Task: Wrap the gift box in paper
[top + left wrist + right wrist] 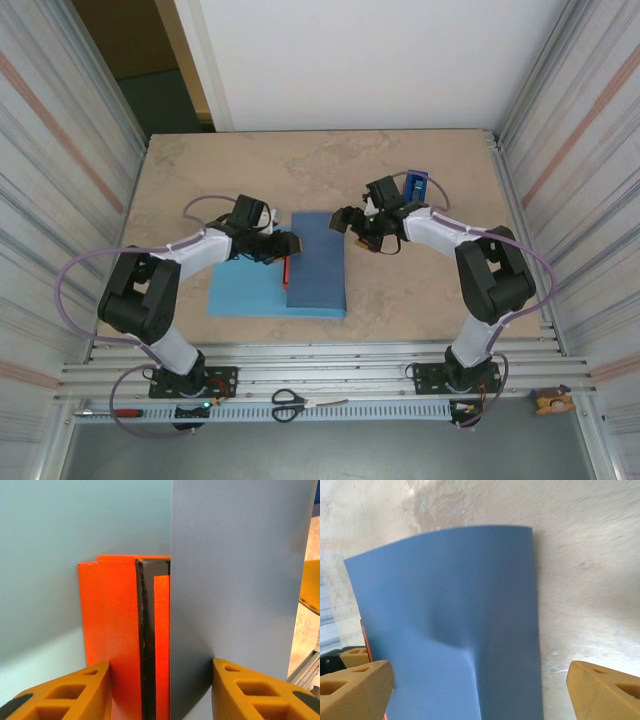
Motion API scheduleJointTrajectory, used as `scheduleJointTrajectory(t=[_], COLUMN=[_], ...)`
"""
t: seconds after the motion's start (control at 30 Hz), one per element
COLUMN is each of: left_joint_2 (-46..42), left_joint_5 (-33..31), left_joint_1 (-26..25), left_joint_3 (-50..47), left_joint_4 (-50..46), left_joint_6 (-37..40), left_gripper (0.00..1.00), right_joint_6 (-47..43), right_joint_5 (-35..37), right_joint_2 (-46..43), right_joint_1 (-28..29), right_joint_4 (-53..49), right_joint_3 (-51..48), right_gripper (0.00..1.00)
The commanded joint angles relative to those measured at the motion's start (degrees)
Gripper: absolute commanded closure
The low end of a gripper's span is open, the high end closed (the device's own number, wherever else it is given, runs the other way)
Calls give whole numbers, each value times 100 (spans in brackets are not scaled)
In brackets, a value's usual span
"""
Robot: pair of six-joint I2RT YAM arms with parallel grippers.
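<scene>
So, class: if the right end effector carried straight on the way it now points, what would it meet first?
Most likely the paper: its slate-blue flap lies directly ahead, between the open fingers of the right end effector. How near the flap is cannot be judged from the wrist view.

Bright, even light with soft shadows; wrist views slightly soft up close.

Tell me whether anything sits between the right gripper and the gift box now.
Yes. A slate-blue flap of the paper is folded over the gift box, so it lies between the box and the open right gripper hovering over it. A thin orange edge peeks out at the flap's left side.
</scene>
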Motion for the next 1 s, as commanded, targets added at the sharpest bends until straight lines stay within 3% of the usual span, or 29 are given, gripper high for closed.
scheduleJointTrajectory(t=[0.0, 0.4, 0.6, 0.97], left_joint_2=[429, 902, 1001, 1007], left_joint_5=[-377, -645, -682, -702], left_joint_1=[-243, -612, -721, -732], left_joint_3=[-62, 515, 617, 573], left_joint_4=[-450, -388, -334, -369], left_joint_6=[-290, -762, -861, -818], left_gripper=[52, 52, 52, 52], right_joint_6=[-339, -930, -981, -895], right_joint_5=[-153, -486, -830, -820], right_joint_2=[-426, -1014, -687, 78], right_joint_1=[-207, -922, -835, -541], right_joint_4=[-322, -740, -635, -586], right_joint_3=[-112, -405, -253, 207], right_gripper=[11, 8, 9, 10])
